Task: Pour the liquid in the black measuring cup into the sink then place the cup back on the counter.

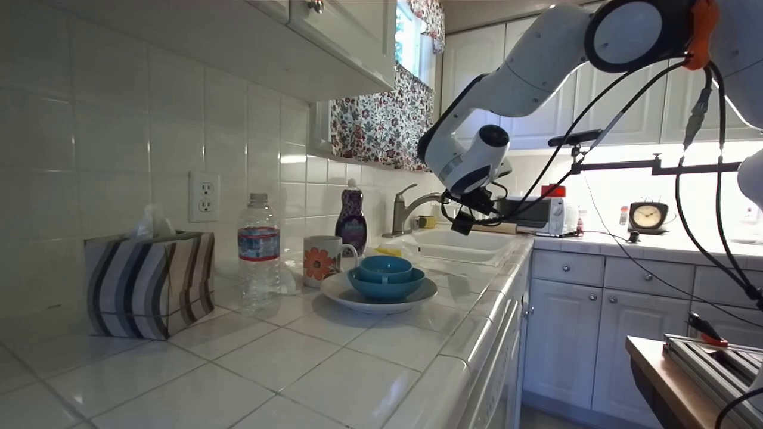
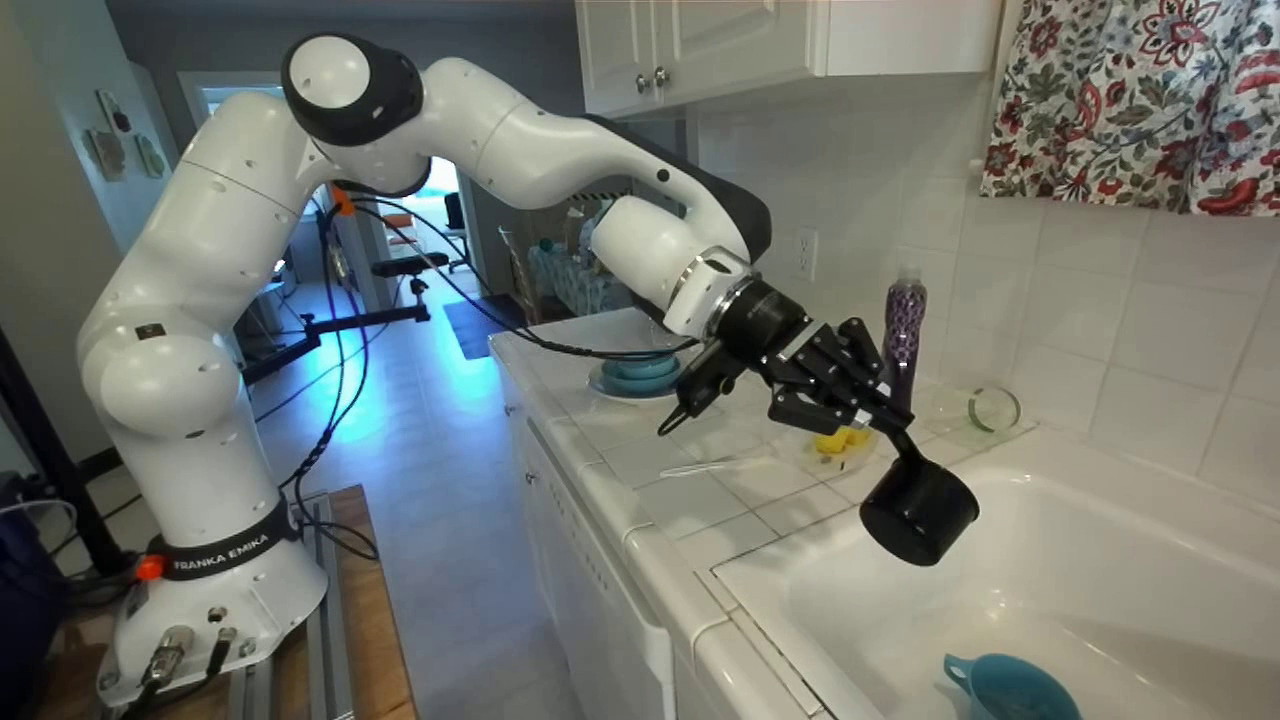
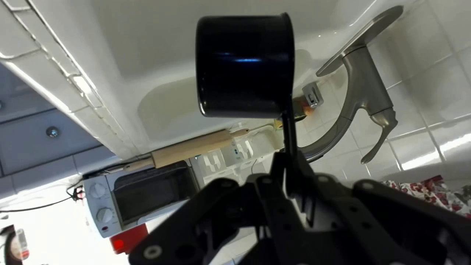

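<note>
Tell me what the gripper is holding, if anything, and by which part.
The gripper holds the black cup by its handle, with a stretch of handle bare between gripper and cup.

Glossy white robot arm [image 2: 480, 125] with rounded joints [image 2: 168, 372] and a black base band [image 2: 235, 545] lettered "FRANKA EMIKA". Black cables [image 1: 721, 119] loop alongside. The end effector [image 2: 882, 404] is black and angular, with round screws [image 3: 152, 252].

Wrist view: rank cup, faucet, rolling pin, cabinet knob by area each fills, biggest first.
1) Black cup
2) Faucet
3) Rolling pin
4) Cabinet knob
The cup is nearest the camera, so its lead may not reflect real size.
</note>
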Controlling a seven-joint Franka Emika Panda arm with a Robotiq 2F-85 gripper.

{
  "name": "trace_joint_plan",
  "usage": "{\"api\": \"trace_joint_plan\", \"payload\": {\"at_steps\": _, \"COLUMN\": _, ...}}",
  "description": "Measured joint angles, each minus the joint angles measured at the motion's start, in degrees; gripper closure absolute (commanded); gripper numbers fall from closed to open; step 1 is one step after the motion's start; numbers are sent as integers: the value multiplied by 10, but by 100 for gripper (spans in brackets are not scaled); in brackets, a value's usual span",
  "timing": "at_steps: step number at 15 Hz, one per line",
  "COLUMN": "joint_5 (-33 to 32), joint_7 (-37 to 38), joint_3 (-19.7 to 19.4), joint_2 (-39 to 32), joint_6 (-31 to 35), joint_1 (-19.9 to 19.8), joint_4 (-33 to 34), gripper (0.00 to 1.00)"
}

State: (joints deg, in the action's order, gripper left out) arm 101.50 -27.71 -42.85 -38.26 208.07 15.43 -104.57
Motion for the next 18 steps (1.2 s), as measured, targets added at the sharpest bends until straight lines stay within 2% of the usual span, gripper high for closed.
{"api": "trace_joint_plan", "payload": {"at_steps": 1, "joint_5": -13, "joint_7": 35, "joint_3": 18, "joint_2": 4, "joint_6": 13, "joint_1": -11, "joint_4": 1, "gripper": 98}}
{"api": "trace_joint_plan", "payload": {"at_steps": 2, "joint_5": -32, "joint_7": 77, "joint_3": 54, "joint_2": 12, "joint_6": 36, "joint_1": -33, "joint_4": 2, "gripper": 98}}
{"api": "trace_joint_plan", "payload": {"at_steps": 4, "joint_5": -36, "joint_7": 133, "joint_3": 85, "joint_2": 16, "joint_6": 50, "joint_1": -54, "joint_4": 3, "gripper": 98}}
{"api": "trace_joint_plan", "payload": {"at_steps": 7, "joint_5": -67, "joint_7": 230, "joint_3": 174, "joint_2": 27, "joint_6": 90, "joint_1": -119, "joint_4": 11, "gripper": 98}}
{"api": "trace_joint_plan", "payload": {"at_steps": 10, "joint_5": -73, "joint_7": 323, "joint_3": 177, "joint_2": 27, "joint_6": 92, "joint_1": -123, "joint_4": 17, "gripper": 98}}
{"api": "trace_joint_plan", "payload": {"at_steps": 15, "joint_5": -119, "joint_7": 502, "joint_3": 168, "joint_2": 25, "joint_6": 92, "joint_1": -112, "joint_4": 29, "gripper": 98}}
{"api": "trace_joint_plan", "payload": {"at_steps": 16, "joint_5": -135, "joint_7": 541, "joint_3": 167, "joint_2": 25, "joint_6": 92, "joint_1": -110, "joint_4": 31, "gripper": 91}}
{"api": "trace_joint_plan", "payload": {"at_steps": 18, "joint_5": -177, "joint_7": 609, "joint_3": 167, "joint_2": 25, "joint_6": 82, "joint_1": -106, "joint_4": 32, "gripper": 91}}
